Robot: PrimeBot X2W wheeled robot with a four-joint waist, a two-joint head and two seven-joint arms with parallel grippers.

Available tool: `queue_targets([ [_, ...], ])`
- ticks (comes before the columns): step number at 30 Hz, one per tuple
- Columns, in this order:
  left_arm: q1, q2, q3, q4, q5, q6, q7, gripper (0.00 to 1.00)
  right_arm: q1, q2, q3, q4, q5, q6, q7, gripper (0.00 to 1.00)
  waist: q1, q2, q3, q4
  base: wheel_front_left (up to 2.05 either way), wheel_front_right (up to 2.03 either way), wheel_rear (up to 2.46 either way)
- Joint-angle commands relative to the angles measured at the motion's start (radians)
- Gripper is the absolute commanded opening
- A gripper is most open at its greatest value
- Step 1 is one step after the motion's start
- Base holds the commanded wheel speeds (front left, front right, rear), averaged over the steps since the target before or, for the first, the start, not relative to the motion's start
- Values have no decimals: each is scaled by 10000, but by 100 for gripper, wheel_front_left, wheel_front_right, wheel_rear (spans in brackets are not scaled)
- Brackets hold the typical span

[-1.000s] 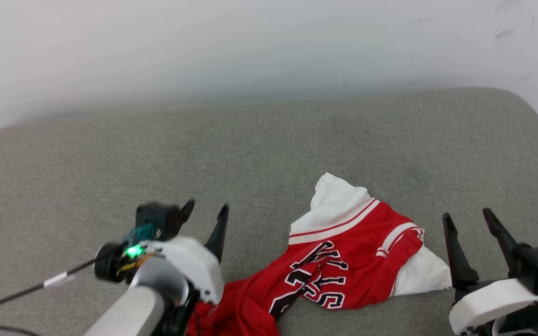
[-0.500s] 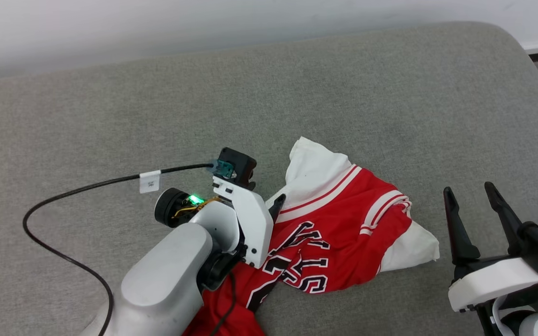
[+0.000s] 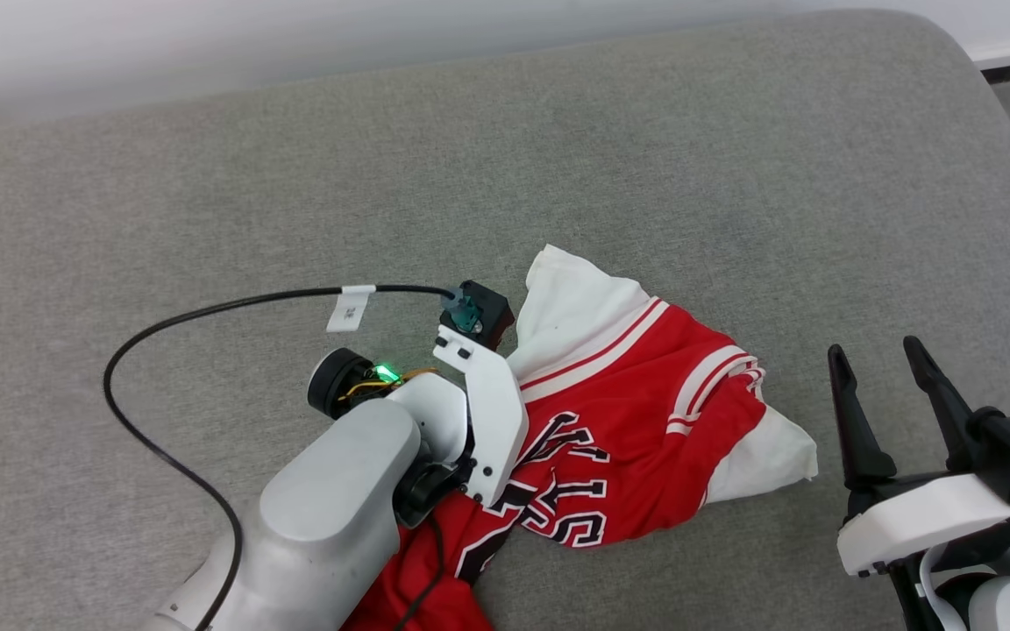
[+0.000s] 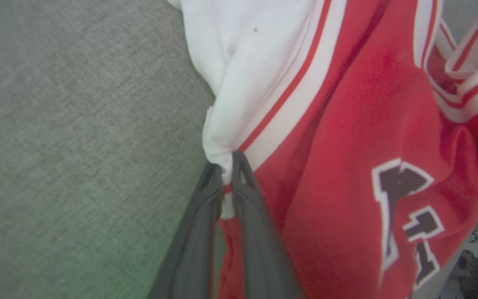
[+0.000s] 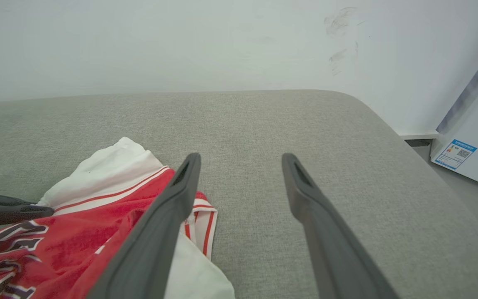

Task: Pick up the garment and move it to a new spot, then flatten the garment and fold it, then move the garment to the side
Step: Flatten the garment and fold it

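The garment (image 3: pixel 645 421) lies crumpled on the grey cushion, red with black white-outlined letters, a white sleeve and striped trim. In the left wrist view my left gripper (image 4: pixel 226 166) is shut on the garment (image 4: pixel 347 124) at its left edge, where the white sleeve meets the red-and-white stripe. In the head view the left wrist covers those fingers. My right gripper (image 3: pixel 873 350) stands open to the right of the garment, apart from it. The right wrist view shows the right gripper (image 5: pixel 241 158) with bare cushion between its fingers and the garment (image 5: pixel 98 207) at lower left.
The grey cushion (image 3: pixel 207 175) stretches far to the left and back, ending at a white wall (image 5: pixel 181 41). Its rounded right edge (image 3: pixel 1009 131) drops to the floor. A black cable (image 3: pixel 163 324) loops over the cushion left of the left arm. A white box with a label (image 5: pixel 471 158) stands at the right.
The head camera has tilted down. My left arm moved right to the garment's left edge, and its gripper went from open to shut on the fabric. The right gripper stays open.
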Motion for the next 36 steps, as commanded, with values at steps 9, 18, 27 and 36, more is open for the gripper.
queue_targets([
  [9, 541, 821, 461, -1020, 712, 1006, -2193, 0, 271, 16, -228, 6, 49, -11, 171, 100, -1, 0, -668, 698, 0, 0, 0],
  [18, 3364, 2561, 1397, -3590, 112, 2721, -2350, 0, 660, 16, -464, -82, -1, -11, 420, 100, -1, 0, -1297, 1195, 0, 0, 0],
  [27, 6140, 2887, 2019, -4871, -1094, 3808, -2336, 98, 847, 16, -654, -90, -16, -11, 632, 100, -1, 0, -1570, 1335, 0, 0, 0],
  [36, 6259, 2722, 2469, -5297, -651, 3826, -4257, 100, 1058, 17, -677, -134, -227, -11, 855, 100, -1, 0, -2224, 1252, 0, 0, 0],
])
